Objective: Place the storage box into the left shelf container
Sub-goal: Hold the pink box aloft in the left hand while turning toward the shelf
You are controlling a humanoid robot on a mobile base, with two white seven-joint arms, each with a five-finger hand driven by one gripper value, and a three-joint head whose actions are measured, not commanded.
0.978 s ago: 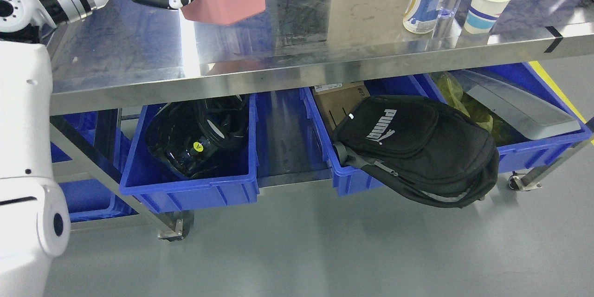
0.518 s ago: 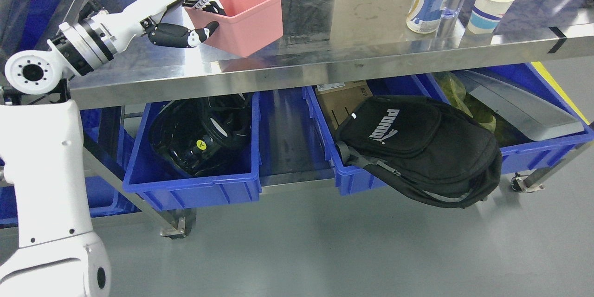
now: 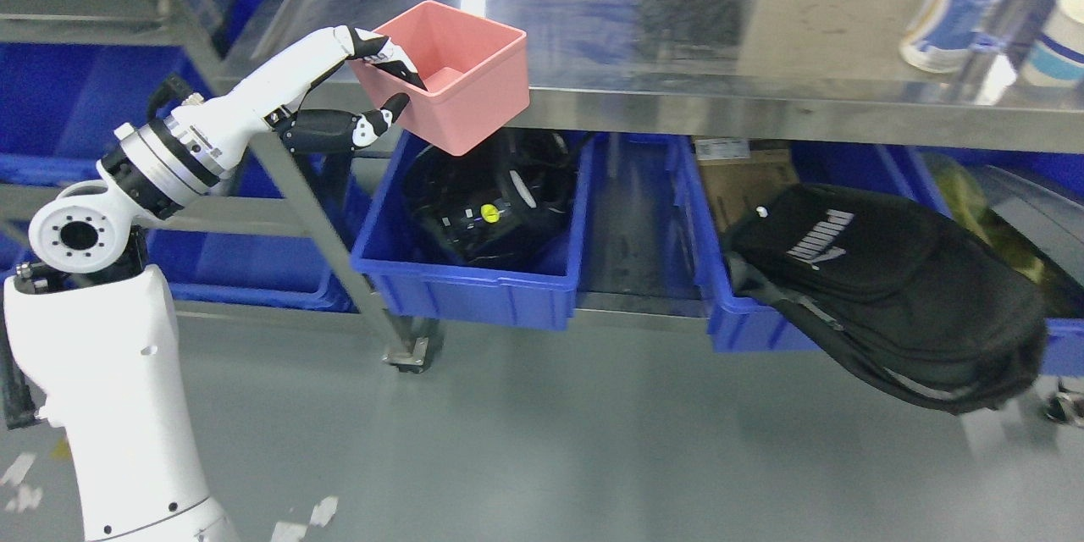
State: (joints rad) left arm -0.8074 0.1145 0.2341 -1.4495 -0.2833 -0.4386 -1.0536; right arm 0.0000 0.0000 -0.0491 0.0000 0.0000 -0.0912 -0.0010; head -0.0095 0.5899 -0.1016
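Observation:
My left hand (image 3: 383,89) is shut on the near left wall of a pink open-topped storage box (image 3: 461,85), thumb outside, fingers inside. The box is empty and hangs in the air in front of the steel table's front edge (image 3: 762,108), above the left blue bin (image 3: 474,292) on the lower shelf. That bin holds a black helmet-like object (image 3: 491,199) with a yellow sticker. My right hand is out of view.
A second blue bin (image 3: 745,330) holds a cardboard piece, with a black Puma backpack (image 3: 889,288) hanging over its front. A table leg (image 3: 339,246) with a caster stands left of the left bin. Bottles (image 3: 957,8) and a paper cup (image 3: 1059,51) stand on the tabletop. More blue bins (image 3: 246,262) are at the far left.
My left hand has carried the pink box off the tabletop, forward and down past the front edge, to above the left bin. The camera has also shifted left and down.

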